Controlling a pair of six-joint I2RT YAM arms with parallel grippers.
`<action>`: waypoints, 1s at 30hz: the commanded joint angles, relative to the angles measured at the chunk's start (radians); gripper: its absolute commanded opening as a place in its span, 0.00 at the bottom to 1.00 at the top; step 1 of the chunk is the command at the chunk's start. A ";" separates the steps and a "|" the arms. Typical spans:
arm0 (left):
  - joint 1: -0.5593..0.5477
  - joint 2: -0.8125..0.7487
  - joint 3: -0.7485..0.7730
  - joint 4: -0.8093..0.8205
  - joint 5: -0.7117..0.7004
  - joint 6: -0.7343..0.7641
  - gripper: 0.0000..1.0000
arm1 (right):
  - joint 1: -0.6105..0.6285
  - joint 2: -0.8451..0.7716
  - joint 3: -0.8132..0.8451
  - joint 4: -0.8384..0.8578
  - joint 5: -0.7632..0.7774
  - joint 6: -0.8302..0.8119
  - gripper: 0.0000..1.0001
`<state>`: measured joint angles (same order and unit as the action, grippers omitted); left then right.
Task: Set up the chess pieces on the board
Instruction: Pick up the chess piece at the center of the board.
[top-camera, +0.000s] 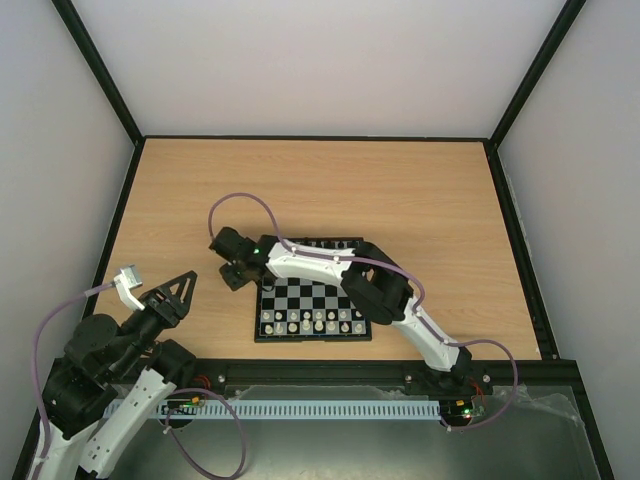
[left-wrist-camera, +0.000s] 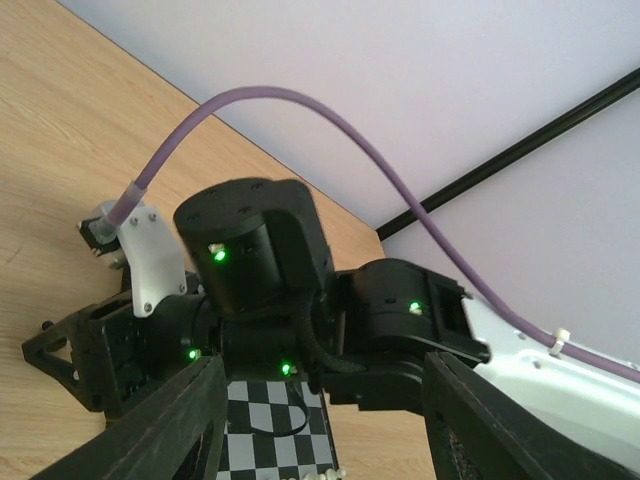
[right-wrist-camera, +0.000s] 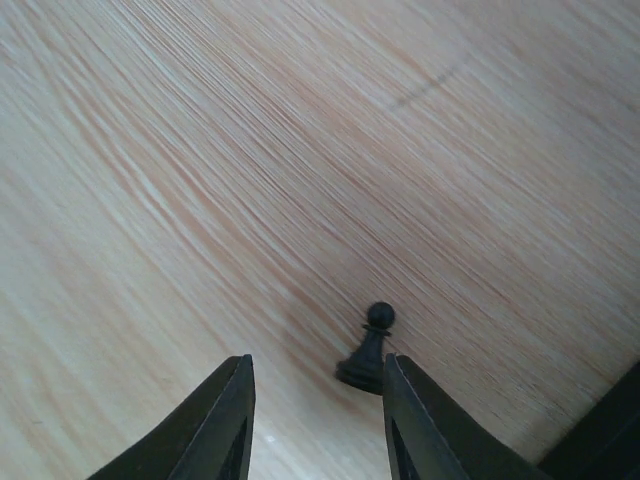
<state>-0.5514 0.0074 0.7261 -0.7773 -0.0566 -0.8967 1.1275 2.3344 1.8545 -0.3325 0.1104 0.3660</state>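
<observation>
Your right gripper (right-wrist-camera: 318, 362) is open, gripping nothing. A black pawn (right-wrist-camera: 368, 350) lies on its side on the table (right-wrist-camera: 150, 150), lower centre of the wrist view, just beside one finger. In the top view that gripper sits just off the board (top-camera: 285, 292), at its upper-left corner; your left gripper (left-wrist-camera: 325, 360) is open too.

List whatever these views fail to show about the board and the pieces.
1. Top view: the right arm lies across the board's far rows, hiding any pieces there.
2. Top view: the pale pieces are too small to tell by type.
3. Left wrist view: the right arm and the bottom edge leave only a strip of board.
4. Right wrist view: unclear whether the black pawn touches the right gripper's finger.
</observation>
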 joint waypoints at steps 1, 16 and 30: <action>-0.002 -0.013 -0.002 0.012 0.003 0.010 0.56 | -0.005 -0.008 0.104 -0.149 -0.042 0.029 0.37; -0.002 -0.013 0.000 0.012 0.015 0.014 0.56 | -0.047 0.124 0.289 -0.313 -0.066 0.099 0.28; -0.002 -0.014 -0.007 0.006 0.017 0.019 0.56 | -0.039 0.149 0.302 -0.366 -0.051 0.090 0.26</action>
<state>-0.5514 0.0074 0.7261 -0.7776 -0.0498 -0.8932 1.0801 2.4893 2.1563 -0.6235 0.0456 0.4561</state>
